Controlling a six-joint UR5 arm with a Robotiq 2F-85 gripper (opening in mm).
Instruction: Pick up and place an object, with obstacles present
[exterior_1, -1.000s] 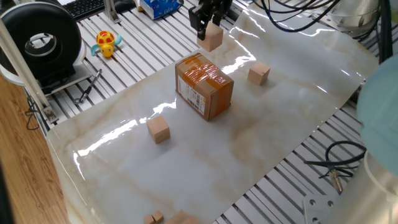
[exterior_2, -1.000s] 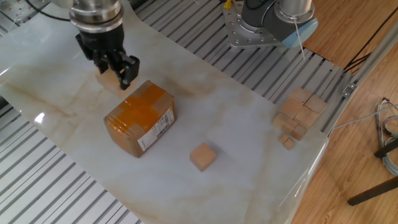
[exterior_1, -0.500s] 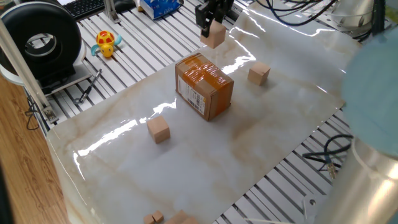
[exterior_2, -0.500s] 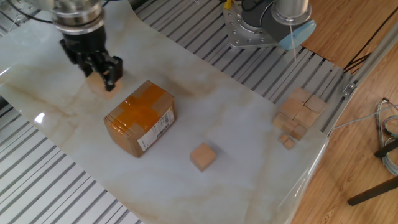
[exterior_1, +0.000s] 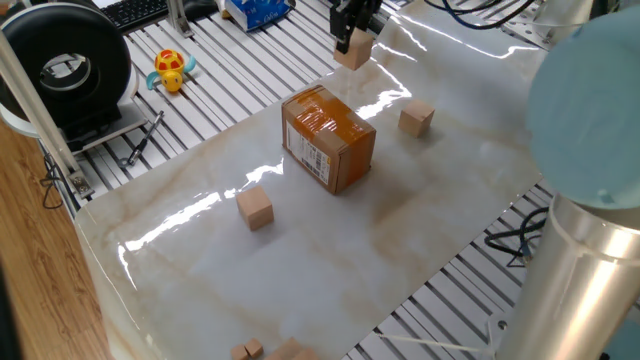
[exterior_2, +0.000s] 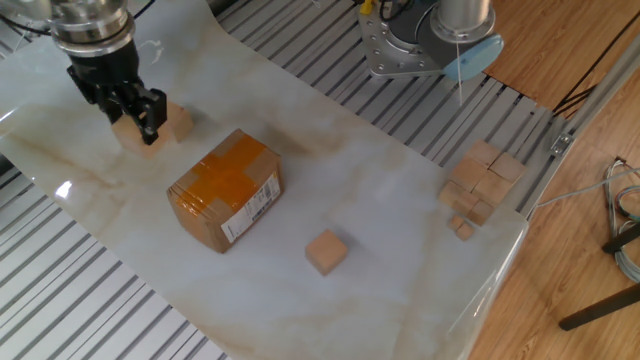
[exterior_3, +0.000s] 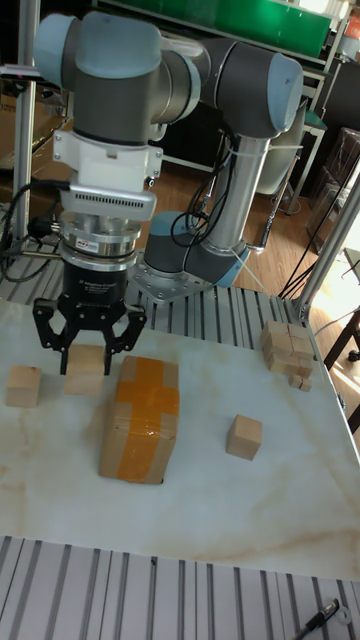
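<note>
I grip one cube (exterior_3: 86, 366) between my pincer (exterior_3: 87, 372) fingers, clenched on its sides so it hangs clear of the table (exterior_1: 420, 230). In the tall view it sits just left of the box (exterior_3: 139, 417), with a second cube (exterior_3: 22, 386) further left. I hold it high, I judge, so the carry clears the box, which stands in the middle of the table. A third cube (exterior_2: 326, 251) lies right of the box, well apart.

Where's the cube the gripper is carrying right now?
The held cube sits between the gripper fingers, just left of the cardboard box in the tall fixed view, with a loose cube on its other side.
</note>
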